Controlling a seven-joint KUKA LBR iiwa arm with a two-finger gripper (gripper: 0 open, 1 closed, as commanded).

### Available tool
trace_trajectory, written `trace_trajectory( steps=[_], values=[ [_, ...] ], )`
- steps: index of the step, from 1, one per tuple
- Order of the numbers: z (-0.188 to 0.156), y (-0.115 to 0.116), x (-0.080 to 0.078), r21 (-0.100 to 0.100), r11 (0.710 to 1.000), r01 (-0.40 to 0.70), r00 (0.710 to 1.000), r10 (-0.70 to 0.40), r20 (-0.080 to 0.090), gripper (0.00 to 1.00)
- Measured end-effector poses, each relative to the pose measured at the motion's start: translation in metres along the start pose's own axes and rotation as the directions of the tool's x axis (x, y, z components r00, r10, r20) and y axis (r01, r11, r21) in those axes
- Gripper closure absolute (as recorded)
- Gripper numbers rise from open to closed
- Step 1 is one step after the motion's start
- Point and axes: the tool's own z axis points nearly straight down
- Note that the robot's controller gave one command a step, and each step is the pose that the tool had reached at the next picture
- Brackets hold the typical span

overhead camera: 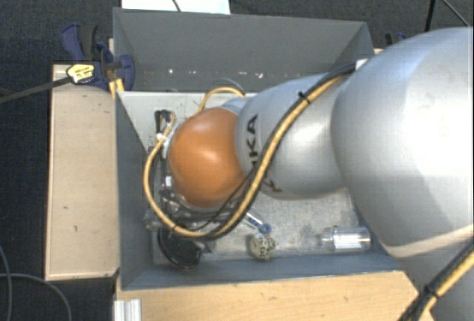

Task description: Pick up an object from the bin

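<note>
My gripper (171,208) hangs low in the bin's front left part, mostly hidden under the arm's orange cover. Just in front of it, a black round thing (179,251) lies in the front left corner. I cannot tell whether the gripper touches it. To the right of the gripper, a thin metal piece with a blue tip (260,226) lies on the floor. A small speckled olive ball (261,246) rests beside it, near the front wall.
A clear plastic vial (345,239) lies at the front right. A small black and white thing (162,120) sits by the left wall at the back. The arm covers the bin's middle and right, with a yellow cable looping round the cover.
</note>
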Motion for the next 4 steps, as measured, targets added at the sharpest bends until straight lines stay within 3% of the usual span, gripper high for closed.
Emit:
trace_trajectory(
  steps=[1, 2, 3, 4],
  values=[
    [0.002, 0.002, 0.0, -0.004, 1.0, 0.0, 1.0, 0.0, -0.001, 0.0],
    [-0.028, -0.008, 0.03, -0.008, 0.995, -0.096, 0.995, 0.096, 0.0, 0.0],
    [0.004, -0.009, 0.037, -0.012, 0.943, 0.331, 0.943, -0.331, -0.001, 0.0],
    [0.003, -0.009, 0.037, -0.013, 0.945, 0.326, 0.945, -0.326, -0.001, 1.0]
  ],
)
